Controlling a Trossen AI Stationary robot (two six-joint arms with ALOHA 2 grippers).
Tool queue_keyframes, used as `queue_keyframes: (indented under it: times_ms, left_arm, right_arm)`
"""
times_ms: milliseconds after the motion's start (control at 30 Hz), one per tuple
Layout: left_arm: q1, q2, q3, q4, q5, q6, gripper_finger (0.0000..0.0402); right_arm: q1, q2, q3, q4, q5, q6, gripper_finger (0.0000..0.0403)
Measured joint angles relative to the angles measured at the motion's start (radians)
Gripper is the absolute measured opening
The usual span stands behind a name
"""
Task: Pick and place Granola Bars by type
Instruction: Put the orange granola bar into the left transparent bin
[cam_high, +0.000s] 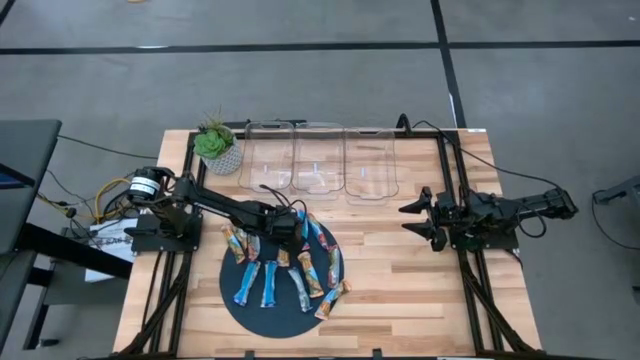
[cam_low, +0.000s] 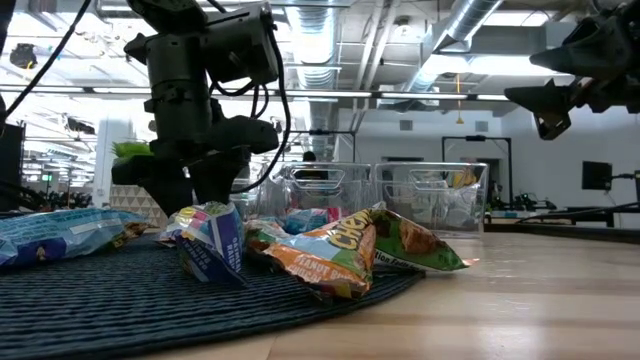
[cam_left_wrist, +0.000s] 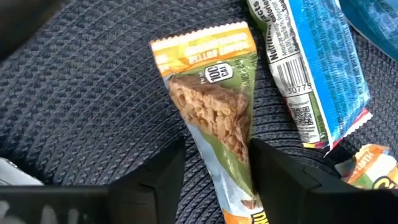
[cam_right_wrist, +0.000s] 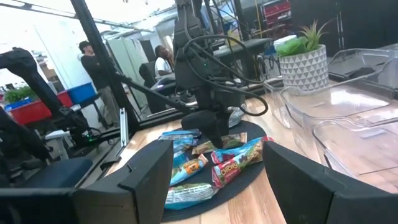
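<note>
Spread on a round dark woven mat (cam_high: 245, 300) at the near middle of the pale wooden worktop (cam_high: 420, 300): about a dozen slim foil-wrapped Granola Bars (cam_high: 290, 268), some blue, some tan and orange, fanned out side by side.

Left pincer (cam_high: 283, 233) down over the far part of the mat, fingers apart and straddling a tan-and-orange foil-wrapped bar with a green panel (cam_left_wrist: 217, 118); one dark finger on either side of the wrapper's narrow end, close against it, though whether actually gripping cannot be told. Lying flat on the mat, that bar, with a blue-and-green wrapped bar (cam_left_wrist: 314, 68) just beside it.

Right pincer (cam_high: 420, 222) held above the right side of the worktop, well apart from the mat, fingers spread and nothing between them.

Along the far edge of the worktop, three clear plastic bins (cam_high: 320, 160) in a row, no bars seen in them from above. Beside the leftmost bin, a small green plant in a white patterned pot (cam_high: 218, 150).

Beyond the worktop, in the right wrist view, two people (cam_right_wrist: 96, 62) in the room, one standing and one seated.
</note>
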Motion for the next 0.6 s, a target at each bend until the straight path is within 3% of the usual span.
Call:
queue_keyframes:
  times_ms: [367, 600]
  left_arm:
    - [0.0, 0.001, -0.001, 0.001, 0.002, 0.012, 0.0062]
    - [0.003, -0.042, -0.003, 0.001, 0.001, 0.027, 0.0048]
  right_arm:
    - [0.0, 0.0, 0.0, 0.0, 0.0, 0.0, 0.0244]
    - [0.0, 0.0, 0.0, 0.0, 0.0, 0.0, 0.0244]
